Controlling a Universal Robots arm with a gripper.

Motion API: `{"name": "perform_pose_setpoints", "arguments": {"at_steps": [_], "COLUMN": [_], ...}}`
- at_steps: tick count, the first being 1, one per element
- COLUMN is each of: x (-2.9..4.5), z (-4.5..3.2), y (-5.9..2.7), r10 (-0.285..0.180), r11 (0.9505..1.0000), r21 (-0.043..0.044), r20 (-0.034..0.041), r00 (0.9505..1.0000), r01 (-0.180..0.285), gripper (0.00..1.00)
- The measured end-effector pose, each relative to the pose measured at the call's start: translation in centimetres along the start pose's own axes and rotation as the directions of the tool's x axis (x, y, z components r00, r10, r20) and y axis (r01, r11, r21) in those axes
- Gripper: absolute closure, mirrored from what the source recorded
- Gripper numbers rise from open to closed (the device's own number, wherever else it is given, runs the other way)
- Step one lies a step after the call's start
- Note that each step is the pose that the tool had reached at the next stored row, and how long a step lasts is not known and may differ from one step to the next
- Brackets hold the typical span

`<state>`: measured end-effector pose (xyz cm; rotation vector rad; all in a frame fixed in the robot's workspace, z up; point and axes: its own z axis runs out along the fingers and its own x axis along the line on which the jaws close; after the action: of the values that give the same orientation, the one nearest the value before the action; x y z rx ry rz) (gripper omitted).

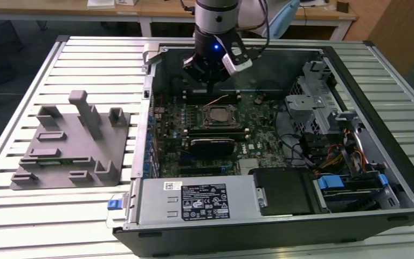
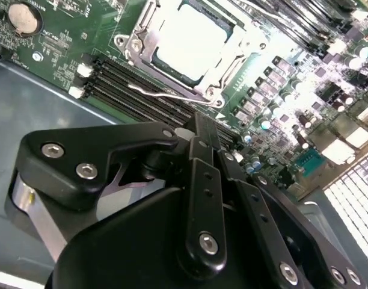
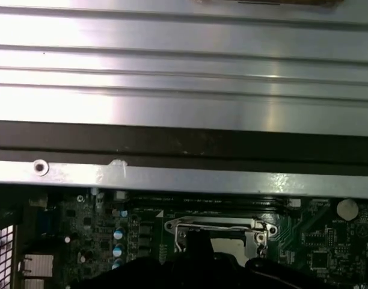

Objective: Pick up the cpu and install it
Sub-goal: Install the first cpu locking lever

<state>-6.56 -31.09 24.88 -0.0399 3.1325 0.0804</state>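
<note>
The gripper (image 2: 199, 129) is nearest in the second wrist view, its two black fingers pressed together with nothing between them. Just past it sits the cpu (image 2: 190, 39), lying flat in the socket frame (image 2: 232, 60) on the green board (image 2: 52, 45). In the exterior view the gripper (image 1: 208, 81) hangs just behind the socket, inside the open computer case (image 1: 379, 178). I think the chip is already in place, so any move here should be slow and straight up, well clear of the thin wire lever (image 2: 166, 93).
</note>
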Motion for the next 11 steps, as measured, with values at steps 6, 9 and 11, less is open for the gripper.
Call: {"name": "perform_pose_setpoints", "arguments": {"at_steps": [6, 9, 11], "x": [-1.64, -1.76, -1.83], "z": [0.47, 0.84, 1.06], "y": [-0.05, -0.07, -0.08], "r10": [0.0, 0.0, 0.0], "r11": [1.0, 1.0, 1.0], "r21": [0.0, 0.0002, 0.0002], "r20": [0.0001, 0.0, -0.0001], "r00": [1.0, 1.0, 1.0], "r01": [0.0, 0.0, 0.0], "gripper": [0.89, 0.89, 0.89]}}
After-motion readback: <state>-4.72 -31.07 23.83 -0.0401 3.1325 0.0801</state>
